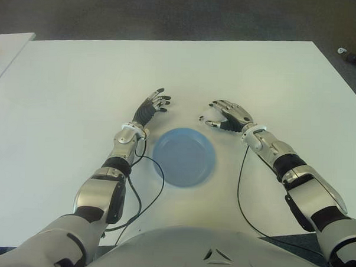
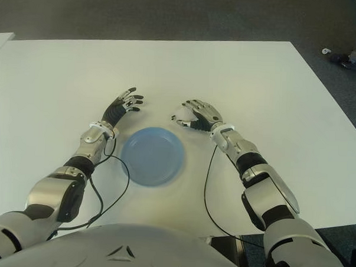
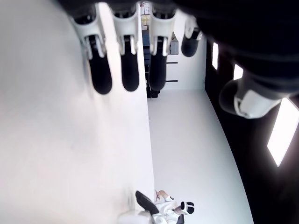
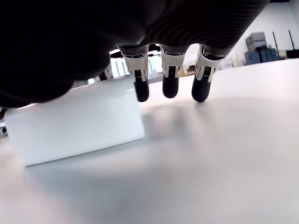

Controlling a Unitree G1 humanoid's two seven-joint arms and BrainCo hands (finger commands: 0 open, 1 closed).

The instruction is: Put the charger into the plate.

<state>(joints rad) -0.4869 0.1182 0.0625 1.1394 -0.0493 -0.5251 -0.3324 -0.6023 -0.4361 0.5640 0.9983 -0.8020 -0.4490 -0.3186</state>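
White table point(image 1: 67, 93) lay wide and mostly bare, blue plate point(image 1: 183, 156) near the front. Right hand point(image 1: 225, 116) hovered beyond the plate, fingers arched over the white charger point(image 4: 77, 123), not gripping. Left hand point(image 1: 152, 106) spread open, empty, alongside.

White block charger point(image 4: 77, 121) flat on table, beyond empty blue plate point(image 1: 183, 156)
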